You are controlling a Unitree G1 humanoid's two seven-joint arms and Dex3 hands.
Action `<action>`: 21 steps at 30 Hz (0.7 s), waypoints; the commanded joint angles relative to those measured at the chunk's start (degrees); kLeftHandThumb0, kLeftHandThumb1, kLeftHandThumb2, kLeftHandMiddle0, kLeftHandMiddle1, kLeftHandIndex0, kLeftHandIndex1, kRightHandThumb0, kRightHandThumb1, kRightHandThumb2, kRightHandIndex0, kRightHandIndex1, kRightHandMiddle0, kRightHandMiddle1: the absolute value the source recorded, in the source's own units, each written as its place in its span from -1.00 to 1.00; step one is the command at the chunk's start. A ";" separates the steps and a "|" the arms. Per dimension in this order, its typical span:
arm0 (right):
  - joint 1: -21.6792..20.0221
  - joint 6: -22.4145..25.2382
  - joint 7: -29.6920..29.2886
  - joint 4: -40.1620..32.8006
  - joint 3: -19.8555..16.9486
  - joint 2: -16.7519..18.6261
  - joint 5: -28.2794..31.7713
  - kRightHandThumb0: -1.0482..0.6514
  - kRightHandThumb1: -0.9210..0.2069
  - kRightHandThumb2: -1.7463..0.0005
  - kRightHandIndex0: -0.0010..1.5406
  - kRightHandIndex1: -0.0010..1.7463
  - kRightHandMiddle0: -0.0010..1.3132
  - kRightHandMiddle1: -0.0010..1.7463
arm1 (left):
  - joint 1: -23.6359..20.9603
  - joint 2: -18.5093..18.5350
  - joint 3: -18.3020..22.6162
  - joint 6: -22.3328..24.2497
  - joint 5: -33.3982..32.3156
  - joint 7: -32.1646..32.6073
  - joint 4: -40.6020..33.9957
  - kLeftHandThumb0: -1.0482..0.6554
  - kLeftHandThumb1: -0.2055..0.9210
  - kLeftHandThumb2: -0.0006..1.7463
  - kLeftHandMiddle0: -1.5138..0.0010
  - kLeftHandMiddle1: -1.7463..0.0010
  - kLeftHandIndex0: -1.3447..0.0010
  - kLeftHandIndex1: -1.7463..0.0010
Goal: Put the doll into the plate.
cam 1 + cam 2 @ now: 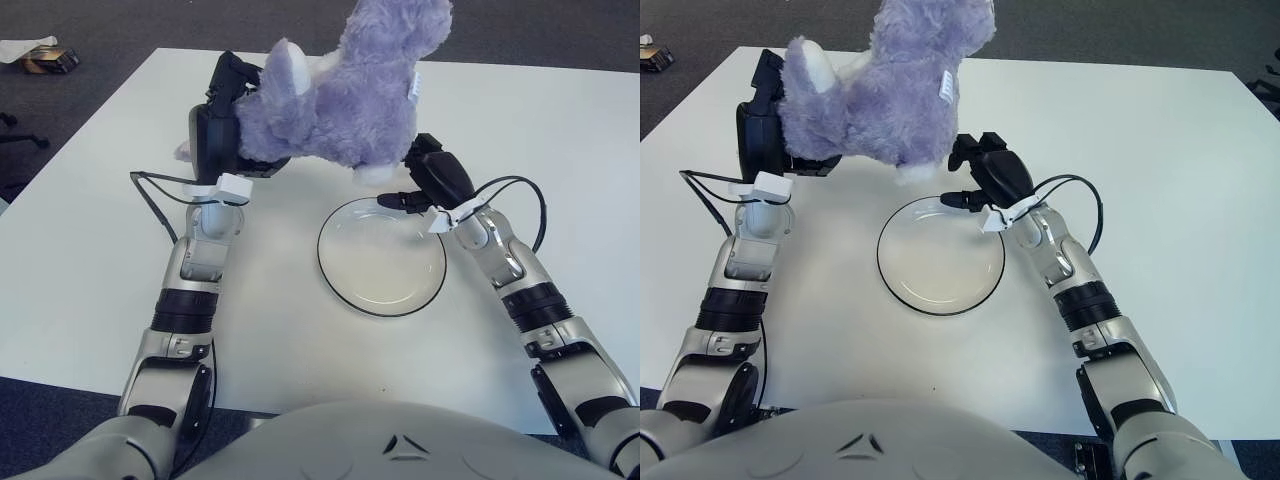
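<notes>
A fluffy purple doll (340,95) with white feet hangs in the air above the table, just beyond the far left rim of the plate. My left hand (222,125) is shut on the doll's left end and holds it up. The plate (382,256) is a clear glass dish with a dark rim, lying flat at the table's middle with nothing in it. My right hand (432,175) hovers at the plate's far right rim, below and to the right of the doll's white foot. Most of that hand's fingers are in plain view.
The white table (560,150) spreads wide on every side of the plate. A black cable (150,195) loops from my left wrist over the tabletop. A small dark object on paper (45,58) lies on the floor beyond the table's far left corner.
</notes>
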 commanded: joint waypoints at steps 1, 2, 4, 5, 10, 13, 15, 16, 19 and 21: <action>-1.60 0.17 -1.03 1.12 -0.70 -0.76 0.05 -0.18 -1.00 0.41 -0.97 0.84 -0.71 1.00 | 0.25 0.02 0.34 -0.87 -0.90 -0.42 -0.79 0.23 -0.74 1.00 -0.17 -1.00 -0.01 -1.00; -1.79 0.16 -1.11 1.34 -0.72 -0.80 0.04 -0.18 -1.00 0.41 -0.98 0.82 -0.71 1.00 | 0.27 0.02 0.34 -0.96 -0.96 -0.50 -0.79 0.23 -0.74 1.00 -0.17 -1.00 0.00 -1.00; -2.10 0.16 -1.24 1.69 -0.74 -0.86 0.06 -0.18 -1.00 0.41 -0.99 0.80 -0.71 1.00 | 0.31 -0.01 0.35 -1.10 -1.17 -0.71 -0.81 0.23 -0.74 1.00 -0.17 -1.00 0.00 -1.00; -2.21 0.16 -1.30 1.82 -0.75 -0.88 0.06 -0.18 -1.00 0.41 -0.99 0.78 -0.71 1.00 | 0.33 -0.03 0.36 -1.15 -1.28 -0.81 -0.81 0.23 -0.74 1.00 -0.17 -1.00 0.00 -1.00; -3.32 0.24 -1.99 2.71 -0.93 -0.96 0.01 -0.18 -1.00 0.41 -0.97 0.76 -0.71 1.00 | 0.53 -0.18 0.35 -1.41 -1.97 -1.37 -0.91 0.23 -0.74 1.00 -0.17 -1.00 0.00 -1.00; -3.48 0.49 -1.89 2.74 -1.00 -0.89 0.23 -0.18 -1.00 0.41 -0.97 0.75 -0.71 1.00 | 0.61 -0.21 0.43 -1.42 -2.00 -1.62 -1.00 0.23 -0.74 1.00 -0.17 -1.00 0.00 -1.00; -3.56 0.69 -1.73 2.75 -1.06 -0.85 0.42 -0.18 -1.00 0.41 -0.95 0.74 -0.71 1.00 | 0.65 -0.25 0.48 -1.43 -2.01 -1.79 -1.04 0.23 -0.74 1.00 -0.17 -1.00 0.00 -1.00; -3.62 0.81 -1.61 2.75 -1.10 -0.85 0.53 -0.18 -1.00 0.41 -0.95 0.74 -0.71 1.00 | 0.67 -0.25 0.50 -1.49 -2.02 -1.86 -1.05 0.23 -0.74 1.00 -0.17 -1.00 0.00 -1.00; -3.83 1.21 -1.31 2.80 -1.24 -0.98 0.71 -0.18 -1.00 0.41 -0.95 0.71 -0.71 1.00 | 0.77 -0.10 0.54 -1.79 -1.89 -1.99 -1.11 0.23 -0.74 1.00 -0.17 -1.00 0.00 -1.00; -3.98 1.30 -1.41 2.91 -1.31 -1.15 0.61 -0.18 -1.00 0.41 -0.95 0.67 -0.71 1.00 | 0.75 0.11 0.58 -2.18 -1.38 -1.78 -1.02 0.23 -0.74 1.00 -0.17 -1.00 0.01 -1.00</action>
